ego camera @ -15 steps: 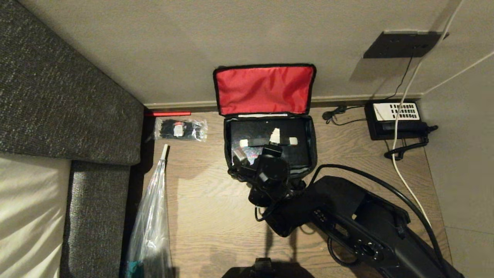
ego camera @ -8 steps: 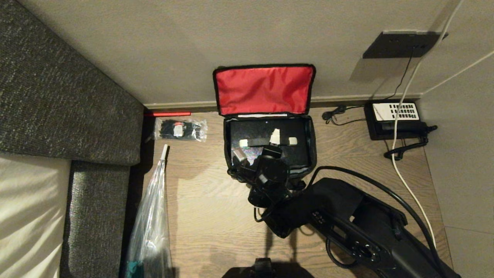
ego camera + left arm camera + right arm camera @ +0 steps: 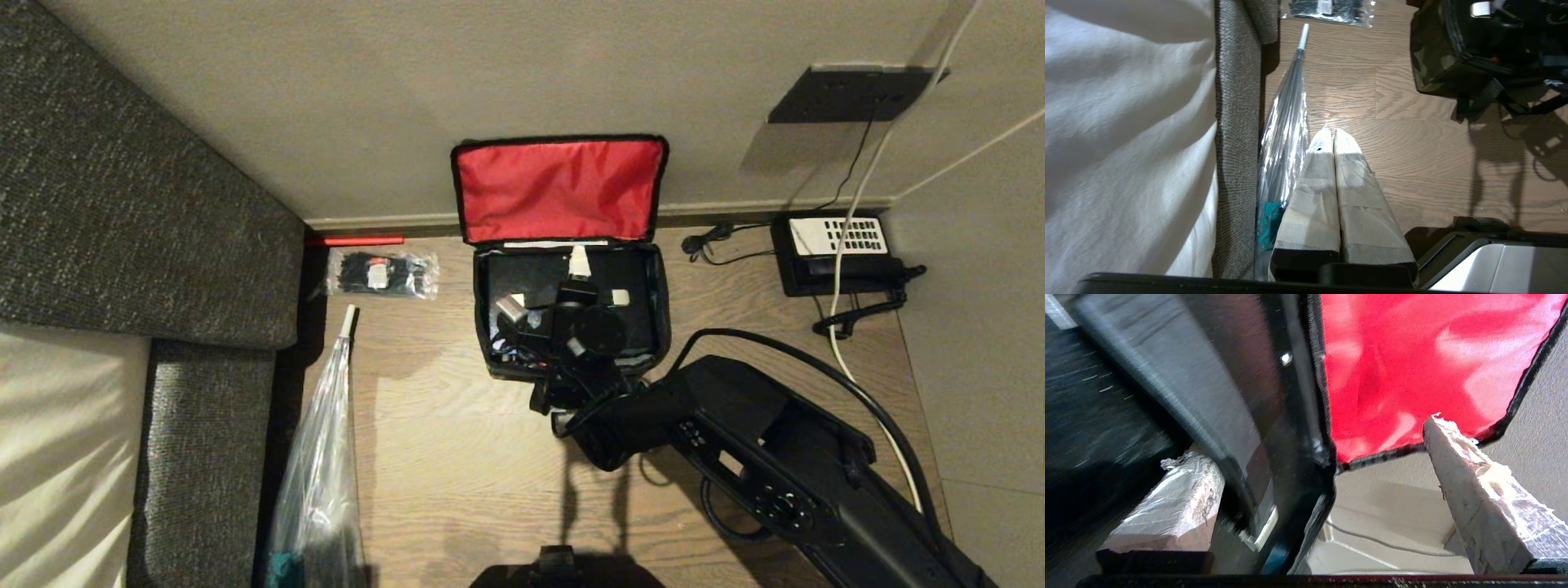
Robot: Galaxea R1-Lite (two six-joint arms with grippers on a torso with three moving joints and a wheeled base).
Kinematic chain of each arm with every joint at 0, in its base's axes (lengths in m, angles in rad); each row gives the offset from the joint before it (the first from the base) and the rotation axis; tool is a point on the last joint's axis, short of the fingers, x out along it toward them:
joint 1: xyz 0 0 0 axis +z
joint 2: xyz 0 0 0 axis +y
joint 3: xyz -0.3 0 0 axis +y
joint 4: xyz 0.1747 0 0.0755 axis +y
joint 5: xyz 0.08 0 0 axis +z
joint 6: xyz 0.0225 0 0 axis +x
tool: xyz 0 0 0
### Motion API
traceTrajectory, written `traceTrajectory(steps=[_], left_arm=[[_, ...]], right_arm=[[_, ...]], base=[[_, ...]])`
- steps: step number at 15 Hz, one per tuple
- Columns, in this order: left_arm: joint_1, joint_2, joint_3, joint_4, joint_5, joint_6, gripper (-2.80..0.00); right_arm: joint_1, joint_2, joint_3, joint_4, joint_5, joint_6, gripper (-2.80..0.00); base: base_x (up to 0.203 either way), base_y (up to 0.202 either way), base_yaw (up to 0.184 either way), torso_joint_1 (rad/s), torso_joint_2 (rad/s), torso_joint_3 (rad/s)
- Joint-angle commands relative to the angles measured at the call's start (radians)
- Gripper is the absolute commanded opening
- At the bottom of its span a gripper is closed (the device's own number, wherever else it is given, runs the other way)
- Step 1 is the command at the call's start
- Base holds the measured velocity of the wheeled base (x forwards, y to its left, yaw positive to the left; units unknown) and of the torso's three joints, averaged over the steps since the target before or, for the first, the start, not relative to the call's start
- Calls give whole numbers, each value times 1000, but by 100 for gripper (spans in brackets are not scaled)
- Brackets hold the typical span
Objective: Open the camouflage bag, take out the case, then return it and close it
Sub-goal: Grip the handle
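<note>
The camouflage bag (image 3: 661, 314) stands open on the wooden floor, its red-lined lid (image 3: 559, 192) leaning back against the wall. Inside lies the black case (image 3: 633, 320); two pale tabs (image 3: 620, 297) of its strap handle show. My right gripper (image 3: 545, 286) hangs over the bag's inside, open wide and holding nothing, one taped finger (image 3: 579, 261) near the back rim. In the right wrist view the fingers (image 3: 1474, 486) straddle the bag's black rim (image 3: 1298, 416) below the lid (image 3: 1412, 355). My left gripper (image 3: 1331, 132) is parked low beside the bed, shut and empty; the bag (image 3: 1433, 57) lies far ahead of it.
A clear packet of black ties (image 3: 382, 273) lies left of the bag. A plastic-wrapped umbrella (image 3: 322, 474) rests along the grey upholstered bed edge (image 3: 204, 392). A black desk phone (image 3: 837, 253) with cords and a white cable (image 3: 853, 359) sits at the right by the wall.
My right gripper has moved farther over the bag toward the lid and its wrist has turned; the fingers stay open. The bag and the case have not moved.
</note>
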Motion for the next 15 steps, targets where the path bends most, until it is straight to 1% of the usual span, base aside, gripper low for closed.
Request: traceTrajectory(steps=[1, 3, 8, 9, 11, 15], left_arm=[[0, -2, 3, 0, 0, 0, -280], [0, -2, 3, 0, 0, 0, -280], [0, -2, 3, 0, 0, -1, -280], [0, -2, 3, 0, 0, -1, -280], [0, -2, 3, 0, 0, -1, -280], [0, -2, 3, 0, 0, 0, -280]], right_arm=[[-11, 5, -53, -5, -5, -23, 0], [-22, 15, -103, 7, -5, -50, 0], [-31, 27, -109, 10, 1, -50, 0], [-30, 29, -109, 12, 4, -39, -280], [-29, 40, -101, 2, 4, -18, -280], [-19, 44, -101, -19, 4, -16, -280]], base=[[0, 0, 0, 0, 0, 0], [0, 0, 0, 0, 0, 0], [0, 0, 0, 0, 0, 0], [0, 0, 0, 0, 0, 0], [0, 0, 0, 0, 0, 0], [0, 0, 0, 0, 0, 0]])
